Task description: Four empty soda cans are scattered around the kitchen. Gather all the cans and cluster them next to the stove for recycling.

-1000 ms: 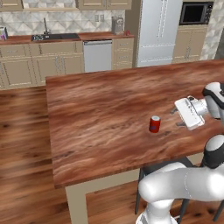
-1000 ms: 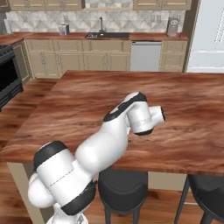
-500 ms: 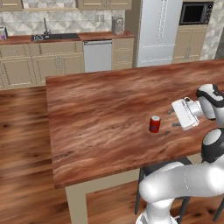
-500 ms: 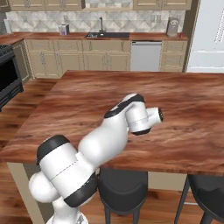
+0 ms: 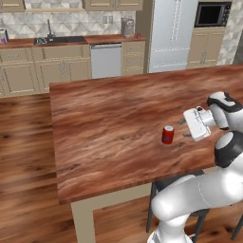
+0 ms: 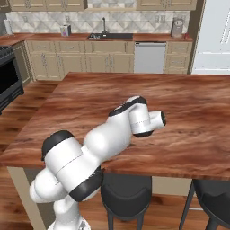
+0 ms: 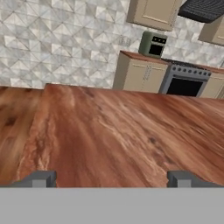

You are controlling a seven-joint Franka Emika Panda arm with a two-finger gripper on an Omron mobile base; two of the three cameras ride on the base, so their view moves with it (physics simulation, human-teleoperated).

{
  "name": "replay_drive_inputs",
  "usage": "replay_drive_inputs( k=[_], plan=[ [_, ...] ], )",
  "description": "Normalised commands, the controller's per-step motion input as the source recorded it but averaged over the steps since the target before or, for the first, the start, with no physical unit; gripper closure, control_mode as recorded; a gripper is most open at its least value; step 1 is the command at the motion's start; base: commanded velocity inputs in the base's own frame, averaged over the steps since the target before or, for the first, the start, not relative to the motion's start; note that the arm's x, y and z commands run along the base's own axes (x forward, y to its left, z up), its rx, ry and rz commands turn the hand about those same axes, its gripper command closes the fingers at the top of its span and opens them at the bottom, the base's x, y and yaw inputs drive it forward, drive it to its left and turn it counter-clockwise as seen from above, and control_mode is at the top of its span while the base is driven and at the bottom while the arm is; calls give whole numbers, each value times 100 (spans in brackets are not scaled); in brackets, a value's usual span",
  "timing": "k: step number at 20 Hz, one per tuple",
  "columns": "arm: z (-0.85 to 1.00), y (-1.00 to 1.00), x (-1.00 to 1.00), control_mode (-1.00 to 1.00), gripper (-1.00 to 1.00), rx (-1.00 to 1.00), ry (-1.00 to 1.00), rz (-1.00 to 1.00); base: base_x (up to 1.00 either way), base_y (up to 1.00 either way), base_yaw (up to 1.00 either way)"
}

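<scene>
A red soda can (image 5: 168,135) with a silver top stands upright on the wooden island table (image 5: 104,123), toward its near right side. My gripper (image 5: 183,128) hovers just right of the can, higher than it and not pointing at it, jaws open and empty; a small gap separates the fingertips from the can. In the hand view the two fingertips (image 7: 41,178) stand wide apart over bare tabletop (image 7: 113,131). The stove (image 7: 186,80) sits far across the room under a dark hood, and its black front (image 6: 9,76) shows at the left edge of the right base view.
Cabinets, a sink (image 5: 59,40) and a white dishwasher (image 5: 106,60) line the back wall, with a fridge (image 5: 171,33) to the right. Dark stools (image 6: 126,193) stand under the island's near edge. My arm's white links (image 6: 112,134) lean over the near tabletop.
The hand has crept a little left toward the can and the wrist has turned slightly. The can has stayed put and the jaws have stayed open.
</scene>
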Motion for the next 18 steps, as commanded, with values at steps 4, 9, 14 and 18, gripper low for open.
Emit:
replay_drive_inputs(
  k=[4,9,14,18],
  plan=[
    [-14,-17,20,-100,-100,0,0,0,0,0,0],
    [-14,-20,21,-100,-100,0,0,0,0,0,0],
    [-12,-8,21,-100,-100,1,1,0,0,0,0],
    [-13,-1,20,-100,-100,1,1,0,0,0,0]
  ],
)
